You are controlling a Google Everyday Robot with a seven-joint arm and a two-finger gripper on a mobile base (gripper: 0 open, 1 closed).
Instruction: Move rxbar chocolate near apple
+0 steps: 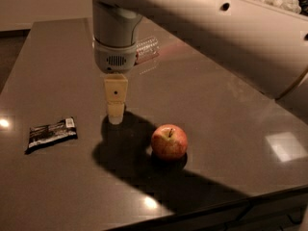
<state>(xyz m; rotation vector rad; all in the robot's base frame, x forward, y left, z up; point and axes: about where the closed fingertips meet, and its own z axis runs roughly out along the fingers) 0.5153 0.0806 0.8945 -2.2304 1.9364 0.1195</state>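
Note:
The rxbar chocolate (pixel 51 134) is a flat black wrapper with white lettering, lying on the dark table (pixel 57 61) at the left. The red-and-yellow apple (pixel 169 142) stands upright, stem up, near the table's front middle, well to the right of the bar. My gripper (pixel 115 114) hangs pointing down from the arm, above the table between the bar and the apple, a little behind both. It touches neither and holds nothing that I can see.
A clear plastic water bottle (pixel 147 49) lies on the table behind the wrist, partly hidden by it. The big arm link (pixel 207 28) crosses the upper right. The table's front edge (pixel 231 201) runs some way in front of the apple.

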